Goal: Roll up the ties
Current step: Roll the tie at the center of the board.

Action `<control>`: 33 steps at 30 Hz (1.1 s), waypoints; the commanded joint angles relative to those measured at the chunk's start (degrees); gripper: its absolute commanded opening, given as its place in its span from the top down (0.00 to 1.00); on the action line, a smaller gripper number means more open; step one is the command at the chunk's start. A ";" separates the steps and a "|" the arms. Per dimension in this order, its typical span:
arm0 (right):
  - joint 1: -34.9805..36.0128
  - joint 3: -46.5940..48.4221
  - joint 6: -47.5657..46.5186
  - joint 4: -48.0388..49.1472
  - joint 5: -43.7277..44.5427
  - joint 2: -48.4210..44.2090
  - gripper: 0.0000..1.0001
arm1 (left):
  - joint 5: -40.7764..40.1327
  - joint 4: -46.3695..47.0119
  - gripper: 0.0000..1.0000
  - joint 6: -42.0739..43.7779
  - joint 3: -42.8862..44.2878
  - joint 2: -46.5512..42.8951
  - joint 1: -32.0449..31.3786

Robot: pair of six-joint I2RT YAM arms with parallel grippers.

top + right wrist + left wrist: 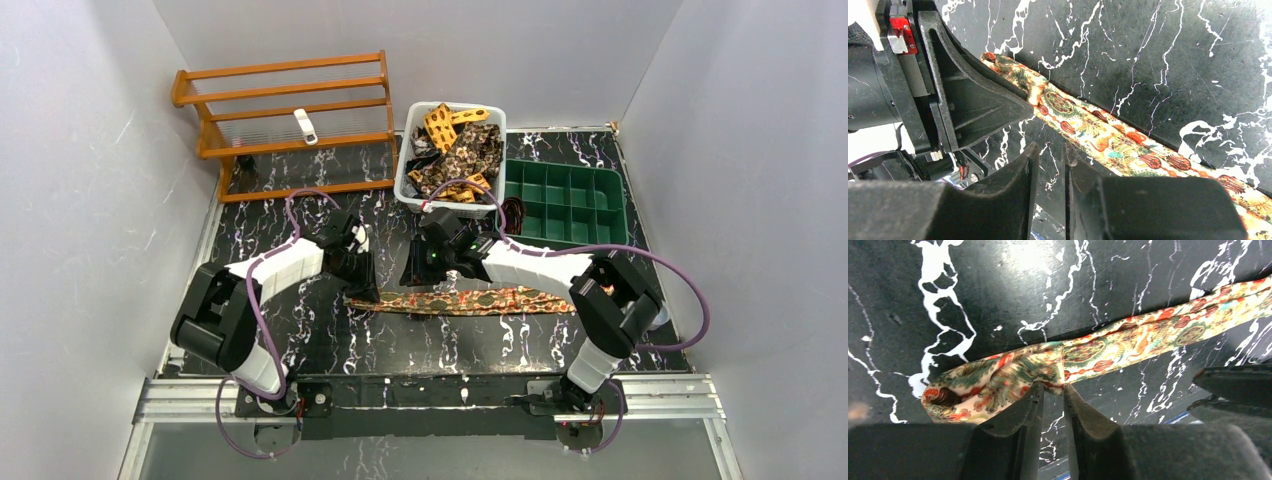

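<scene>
You are seeing tie [480, 300] lying flat on table [400, 342]: glossy paisley, red-orange and green, end lying folded; left gripper [1054, 386] narrow, touching fold; right gripper [1050, 146] narrow, holding nothing.

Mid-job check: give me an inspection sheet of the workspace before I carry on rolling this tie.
Surface: black marbled table; no spills seen.
Job's things: one red-orange patterned tie lies flat between the arms, its left end folded over, not yet coiled. More ties are heaped in the white bin.
Clutter: green divided tray; wooden rack with a small white item on it.
Hands: left hand, jaws narrowly apart, tips at the tie's folded end. Right hand, jaws narrowly apart, nothing between them, beside the tie.
Cables: purple cables run along both arms; none lies on the tie.
Surroundings: white walls on three sides; nothing else seen.
</scene>
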 commanded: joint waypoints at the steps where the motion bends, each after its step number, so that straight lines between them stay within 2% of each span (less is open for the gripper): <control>1: -0.07 1.02 -0.52 0.98 -2.20 0.86 0.67 | 0.42 0.67 0.78 -2.34 1.56 0.16 -1.37; 3: -0.15 1.32 -0.54 1.00 -2.75 1.32 0.64 | 1.91 0.83 0.74 -2.92 1.79 -0.66 -1.50; 8: -1.14 0.15 -0.62 2.63 -2.83 0.36 0.56 | -1.54 -1.45 0.52 -4.76 3.68 -7.07 -1.44; 13: -2.21 -1.02 -1.65 7.58 -5.71 -0.42 0.50 | -6.15 -6.32 0.44 -4.48 6.10 -11.48 -1.13; 19: -2.05 2.32 1.26 11.44 -14.54 5.52 0.46 | -15.60 -9.84 0.40 -6.41 4.32 -13.27 1.74; 28: -1.57 6.72 3.57 11.49 -16.70 13.29 0.51 | -12.98 -5.14 0.40 -6.21 -0.26 -11.39 8.14; 33: -1.32 7.62 4.68 12.90 -18.91 15.94 0.56 | -11.54 -3.83 0.46 -5.42 -2.23 -10.54 9.64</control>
